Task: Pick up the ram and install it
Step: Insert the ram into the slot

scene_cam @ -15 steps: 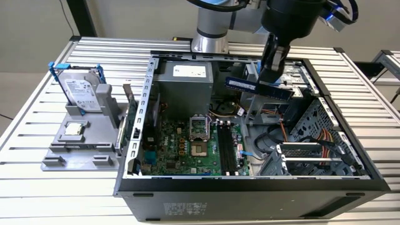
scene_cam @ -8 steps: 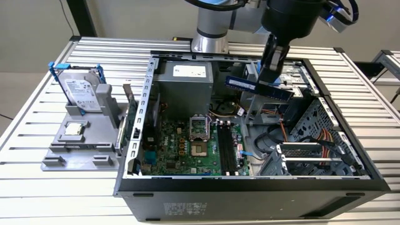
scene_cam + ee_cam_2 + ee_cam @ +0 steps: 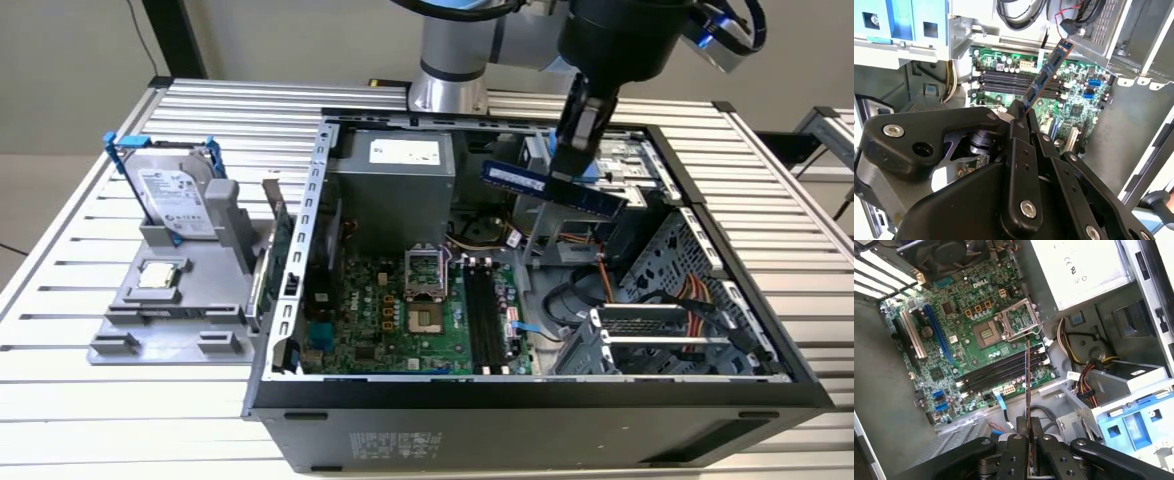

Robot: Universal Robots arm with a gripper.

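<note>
Toward the exterior view's upper right, above the open computer case [image 3: 534, 435], we see the gripper [image 3: 575, 172] clamped shut on the ram [image 3: 518, 180]. The stick hangs tilted over the motherboard [image 3: 380, 325], well clear of its black slots [image 3: 482, 322].

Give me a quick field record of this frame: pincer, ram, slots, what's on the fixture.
pincer: shut on the ram
ram: tilted, in the air above the open case, touching no slot
memory slots: black, empty, on the motherboard
fixture: outside the case on the exterior view's left; holds the hard drive upright and the processor chip flat
task state: ram picked up, not installed
</note>
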